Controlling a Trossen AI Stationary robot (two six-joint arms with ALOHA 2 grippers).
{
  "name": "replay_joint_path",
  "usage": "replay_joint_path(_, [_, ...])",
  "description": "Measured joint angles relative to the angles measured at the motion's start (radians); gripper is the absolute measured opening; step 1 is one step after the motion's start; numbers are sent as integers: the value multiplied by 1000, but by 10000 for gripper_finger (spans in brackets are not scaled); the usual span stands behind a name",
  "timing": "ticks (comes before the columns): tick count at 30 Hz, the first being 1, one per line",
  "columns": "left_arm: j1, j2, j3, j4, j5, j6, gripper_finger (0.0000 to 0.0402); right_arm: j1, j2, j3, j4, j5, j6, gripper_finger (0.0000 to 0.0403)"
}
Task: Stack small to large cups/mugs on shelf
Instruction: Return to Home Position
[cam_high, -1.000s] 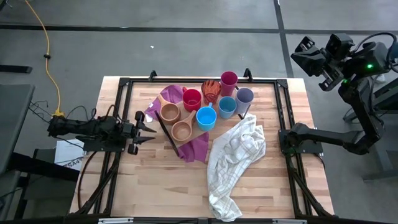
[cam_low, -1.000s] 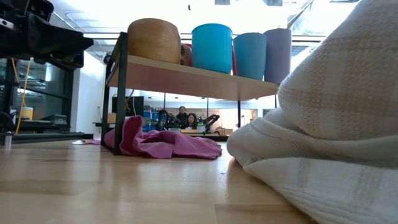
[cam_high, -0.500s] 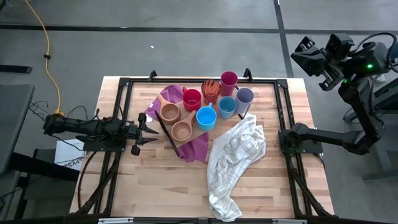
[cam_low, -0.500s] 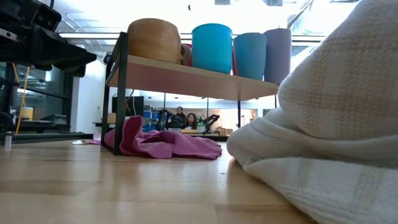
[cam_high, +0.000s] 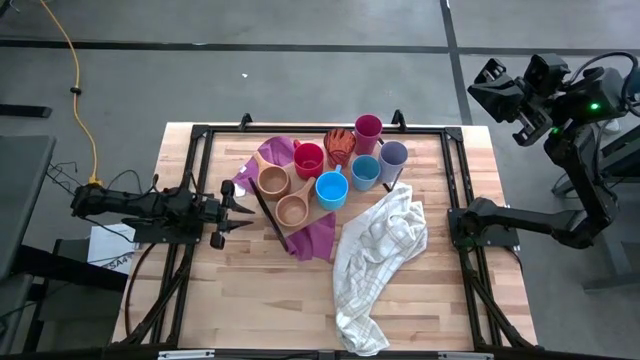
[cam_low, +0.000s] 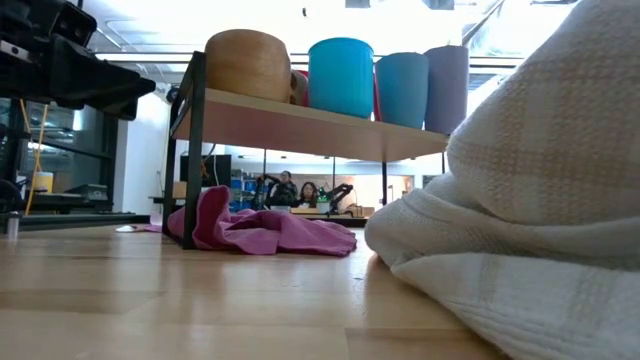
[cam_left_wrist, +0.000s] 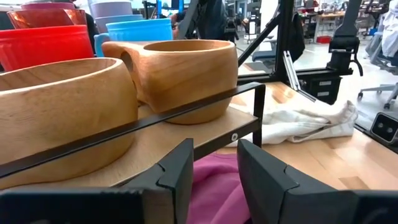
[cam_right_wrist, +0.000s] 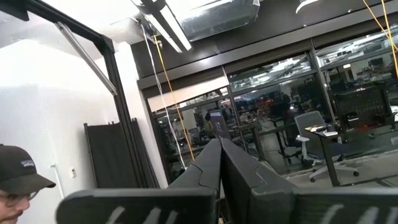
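L pincer (cam_high: 242, 212): fingers spread, empty, near bench (cam_high: 250, 300) left edge, just beside shelf (cam_low: 300, 125). Cups (cam_high: 331, 189) stand upright on shelf, mid-bench. R pincer (cam_high: 497, 88): fingers pressed together, beyond bench right edge.
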Motion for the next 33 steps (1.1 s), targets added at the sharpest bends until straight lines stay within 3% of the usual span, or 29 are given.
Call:
replay_joint_path(16, [0, 0, 0, -1, 3, -7, 111, 0, 0, 0, 0, -3, 9, 0])
replay_joint_path(25, [0, 0, 0, -2, 3, -7, 111, 2, -22, 0, -28, -185, 29, 0])
replay_joint_path(33, [0, 0, 0, -2, 3, -7, 111, 2, -142, 0, -26, -297, -17, 0])
